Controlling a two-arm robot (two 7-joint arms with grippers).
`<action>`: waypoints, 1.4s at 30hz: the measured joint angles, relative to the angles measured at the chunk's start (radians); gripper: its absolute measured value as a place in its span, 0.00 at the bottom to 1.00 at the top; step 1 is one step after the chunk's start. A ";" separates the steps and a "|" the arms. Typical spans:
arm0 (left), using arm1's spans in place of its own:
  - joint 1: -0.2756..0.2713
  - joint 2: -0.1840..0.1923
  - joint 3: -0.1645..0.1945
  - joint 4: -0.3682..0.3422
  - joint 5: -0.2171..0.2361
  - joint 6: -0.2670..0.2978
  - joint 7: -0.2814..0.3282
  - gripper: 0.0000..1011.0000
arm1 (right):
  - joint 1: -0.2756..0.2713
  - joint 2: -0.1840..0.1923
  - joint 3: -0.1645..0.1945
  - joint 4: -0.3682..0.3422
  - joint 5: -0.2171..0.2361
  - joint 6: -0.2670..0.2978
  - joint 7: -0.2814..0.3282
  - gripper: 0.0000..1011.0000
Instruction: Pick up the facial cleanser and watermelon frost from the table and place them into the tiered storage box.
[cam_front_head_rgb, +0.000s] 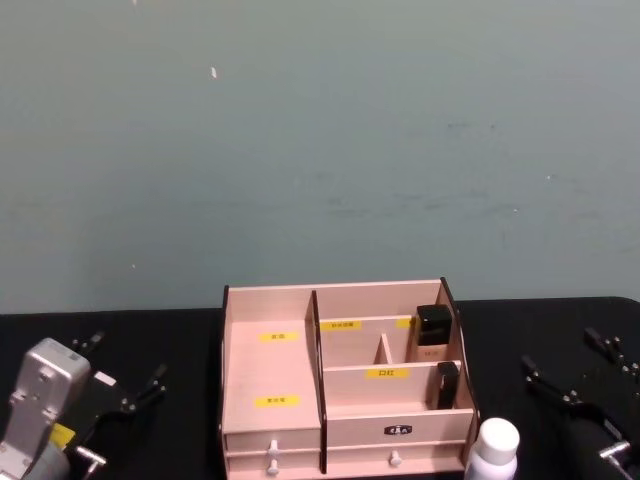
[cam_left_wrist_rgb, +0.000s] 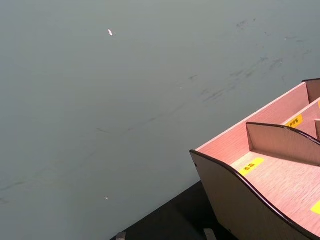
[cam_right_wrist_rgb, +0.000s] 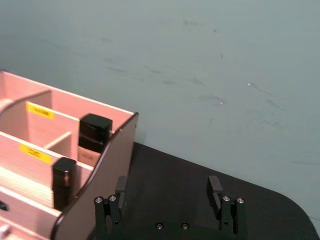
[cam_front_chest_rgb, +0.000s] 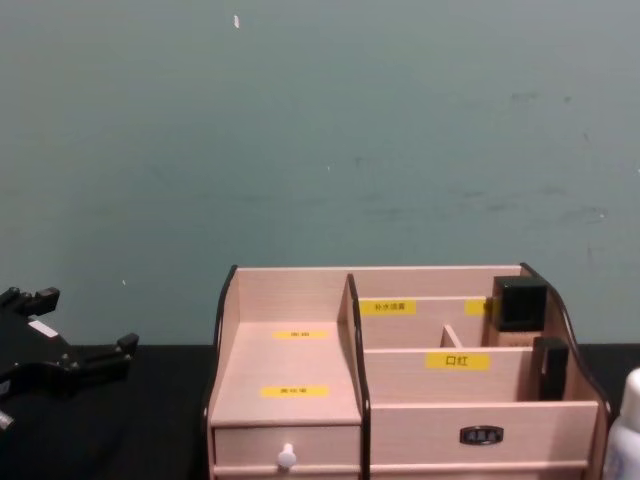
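Right claw (cam_front_head_rgb: 558, 350): released and empty, its fingers (cam_right_wrist_rgb: 214, 186) spread wide, hovering over the worktop (cam_front_head_rgb: 190, 340) to the right of the tiered storage box (cam_front_head_rgb: 265, 305), about level with the box's front half.
Left claw (cam_front_head_rgb: 128, 356): also released and empty, to the left of the box, near its front left corner.
Facial cleanser (cam_front_head_rgb: 497, 448): upright on the worktop just beside the box's front right corner, on the outer side. It is much nearer the right claw than the left.
Risk, tipping: we judge the bottle tall and narrow for its footing — a finger brushing the cap on the way in would likely knock it over, and it could then roll.
Risk, box wall: the bottle stands so close to the box's right side wall that the inner finger has little room. It may catch the wall and shove the box.
Risk, placing: black-capped bottles (cam_front_head_rgb: 434, 322) occupy the right-hand compartments of the box, so a drop there could strike them. The wide left compartments are bare.
Look of the cleanser: white cylinder with a rounded white cap, smooth and probably slick — we think a grasp around the body, below the cap, is safer.
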 joint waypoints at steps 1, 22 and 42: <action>0.000 0.000 0.000 0.000 0.000 0.000 0.000 0.99 | -0.019 0.009 0.017 -0.018 0.021 -0.007 0.020 0.99; 0.000 0.000 0.000 0.000 0.000 0.000 0.000 0.99 | -0.305 0.104 0.199 -0.217 0.171 -0.146 0.252 0.99; 0.000 0.000 0.000 0.000 0.000 0.000 0.000 0.99 | -0.389 0.110 0.201 -0.231 0.103 -0.172 0.342 0.99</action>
